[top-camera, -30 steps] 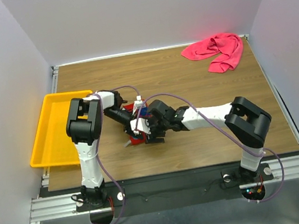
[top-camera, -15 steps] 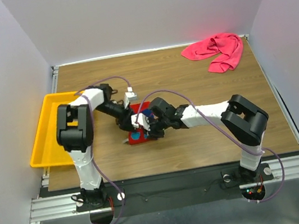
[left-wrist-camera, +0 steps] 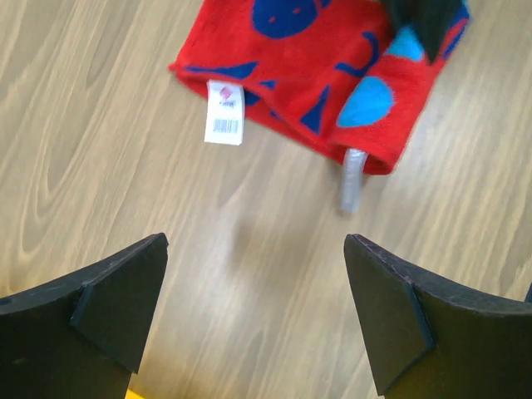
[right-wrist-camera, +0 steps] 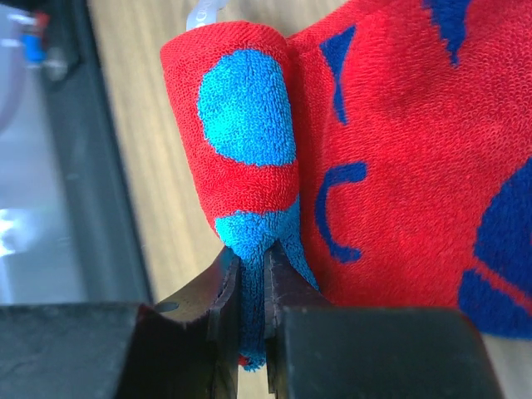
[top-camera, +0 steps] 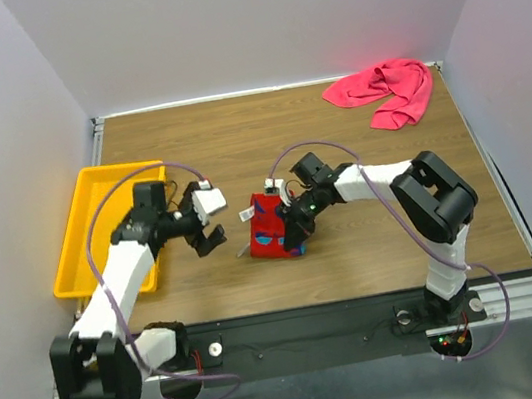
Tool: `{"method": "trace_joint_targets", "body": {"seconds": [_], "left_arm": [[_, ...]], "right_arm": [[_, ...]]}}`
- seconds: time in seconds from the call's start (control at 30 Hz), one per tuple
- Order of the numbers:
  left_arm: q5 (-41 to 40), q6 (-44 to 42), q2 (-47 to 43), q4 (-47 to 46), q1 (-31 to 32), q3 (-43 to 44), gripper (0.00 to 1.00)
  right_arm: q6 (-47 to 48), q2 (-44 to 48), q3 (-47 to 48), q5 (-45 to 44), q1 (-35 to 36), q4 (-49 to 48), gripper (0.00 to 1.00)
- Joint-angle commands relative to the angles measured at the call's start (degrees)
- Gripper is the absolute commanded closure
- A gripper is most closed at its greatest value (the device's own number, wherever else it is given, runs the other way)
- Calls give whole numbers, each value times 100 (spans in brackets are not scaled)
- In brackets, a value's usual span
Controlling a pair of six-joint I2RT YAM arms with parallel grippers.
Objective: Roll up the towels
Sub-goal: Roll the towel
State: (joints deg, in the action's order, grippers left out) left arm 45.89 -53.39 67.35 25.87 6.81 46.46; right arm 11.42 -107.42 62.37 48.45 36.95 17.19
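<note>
– Red terry with navy shapes and teal patches: where was the patterned towel (top-camera: pixel 268 224) found?
– It was found mid-frame in the top view, on the wooden table (top-camera: pixel 376 253). One end was rolled over, and a fold of its teal-patched edge was pinched between the nearly closed jaws of the right gripper (right-wrist-camera: pixel 253 270).
– And the left gripper (top-camera: pixel 208 239)?
– Its jaws were seen wide apart with nothing between them. It was placed just left of the towel in the top view, near it but not touching.
– How was the bundle laid?
– Its long axis was seen running roughly up and down the top view, slightly tilted. In the left wrist view it lay across the top of the frame, beyond the open fingers. The right arm was judged the nearer, being clamped on it.
– Was anything readable?
– A white label (left-wrist-camera: pixel 224 123) with a barcode was noted at the towel's lower left edge in the left wrist view, but its print was too small to be read. A grey strip (left-wrist-camera: pixel 351 179) was seen hanging from the lower edge.
– The other one?
– The pink towel (top-camera: pixel 382 90) was seen crumpled at the upper right, well apart from both grippers, not yet rolled.
</note>
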Motion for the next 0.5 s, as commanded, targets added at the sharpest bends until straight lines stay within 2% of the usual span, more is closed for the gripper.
{"method": "trace_joint_targets", "body": {"seconds": [0.0, 0.1, 0.27, 0.47], "left_arm": [[-946, 284, -975, -1293, 767, -846, 1], [-1704, 486, -1338, -1865, 1698, -1358, 1], [-2688, 443, -1155, -2279, 3147, -1552, 1], [-3244, 303, -435, -2552, 4047, -1482, 1]], "right_arm": [[-351, -534, 258, 700, -65, 943, 99], [-342, -912, 521, 1165, -144, 1093, 99], [-298, -1474, 847, 1448, -206, 1374, 99], [-526, -1905, 1145, 1703, -267, 1480, 97]]}}
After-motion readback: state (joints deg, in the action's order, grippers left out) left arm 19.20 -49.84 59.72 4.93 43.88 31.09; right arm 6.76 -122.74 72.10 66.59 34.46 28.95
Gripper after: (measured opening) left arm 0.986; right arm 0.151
